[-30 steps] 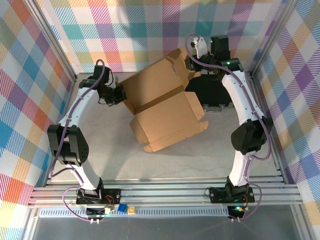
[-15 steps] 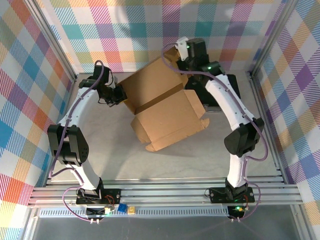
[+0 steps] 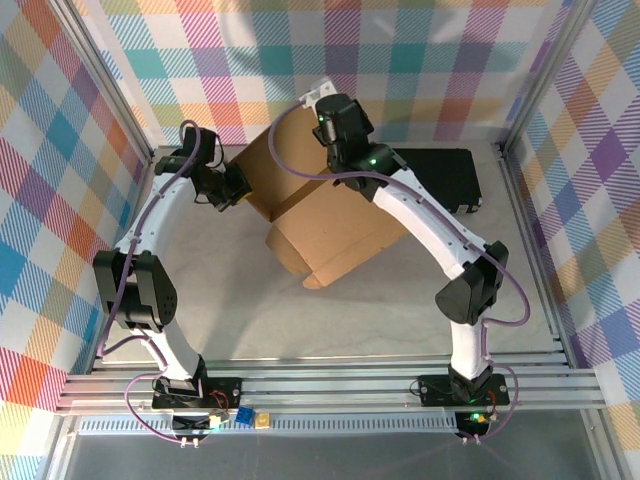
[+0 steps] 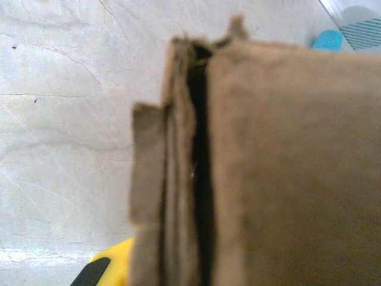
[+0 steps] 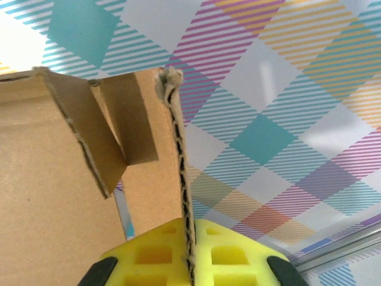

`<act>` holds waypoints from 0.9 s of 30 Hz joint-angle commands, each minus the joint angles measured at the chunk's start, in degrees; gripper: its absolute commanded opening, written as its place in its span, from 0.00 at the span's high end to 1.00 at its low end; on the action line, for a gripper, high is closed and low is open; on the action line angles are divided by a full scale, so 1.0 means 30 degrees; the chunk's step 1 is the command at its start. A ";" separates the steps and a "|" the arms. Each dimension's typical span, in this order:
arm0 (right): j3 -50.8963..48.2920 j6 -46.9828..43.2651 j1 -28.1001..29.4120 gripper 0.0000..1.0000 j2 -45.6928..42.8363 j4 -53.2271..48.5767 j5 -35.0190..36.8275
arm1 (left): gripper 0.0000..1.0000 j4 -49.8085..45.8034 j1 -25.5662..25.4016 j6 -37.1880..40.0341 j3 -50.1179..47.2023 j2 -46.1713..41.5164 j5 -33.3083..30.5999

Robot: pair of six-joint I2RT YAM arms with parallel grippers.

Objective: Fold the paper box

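From the top, the paper box (image 3: 335, 225) is seen mid-table (image 3: 400, 300), half made. Its lid is held up by the right gripper (image 3: 322, 108), and the left gripper (image 3: 232, 186) is set at its left side.

From the left wrist, cardboard is seen close up. That grip cannot be told.

From the right wrist, a flap edge is pinched between yellow pads (image 5: 149, 256). The lid is not yet shut.

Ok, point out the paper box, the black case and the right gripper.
paper box (image 3: 335, 240): top external view, front panel.
black case (image 3: 450, 175): top external view, top face.
right gripper (image 5: 189, 255): right wrist view, between yellow fingertips.
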 commanded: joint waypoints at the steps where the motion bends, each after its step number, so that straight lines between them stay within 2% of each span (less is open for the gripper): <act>1: -0.0178 -0.0669 0.0401 1.00 -0.0460 0.1521 0.1335 | 1.00 0.0269 -0.0186 -0.1391 0.0206 -0.0180 -0.0272; 13: -0.1320 -0.2099 0.1999 0.98 0.0521 0.2706 0.2083 | 1.00 0.0758 -0.0384 -0.1680 0.0278 -0.0347 0.0375; 16: -0.0394 -0.1143 0.2196 0.79 0.0457 0.1022 0.1469 | 1.00 0.0970 -0.0320 -0.1197 0.0108 -0.0488 0.0651; 21: 0.1776 0.2935 0.2108 0.41 -0.0664 -0.3966 -0.1094 | 1.00 0.3912 -0.0057 -0.1064 -0.1240 -0.0689 0.2183; 23: 0.3118 0.4632 0.2108 0.33 -0.1222 -0.6353 -0.3660 | 1.00 0.5058 0.0051 -0.1302 -0.1630 -0.0464 0.2799; 27: 0.4140 0.7043 0.2050 0.26 -0.3352 -0.8663 -1.1393 | 1.00 0.6598 0.0096 -0.1354 -0.1867 0.0158 0.3862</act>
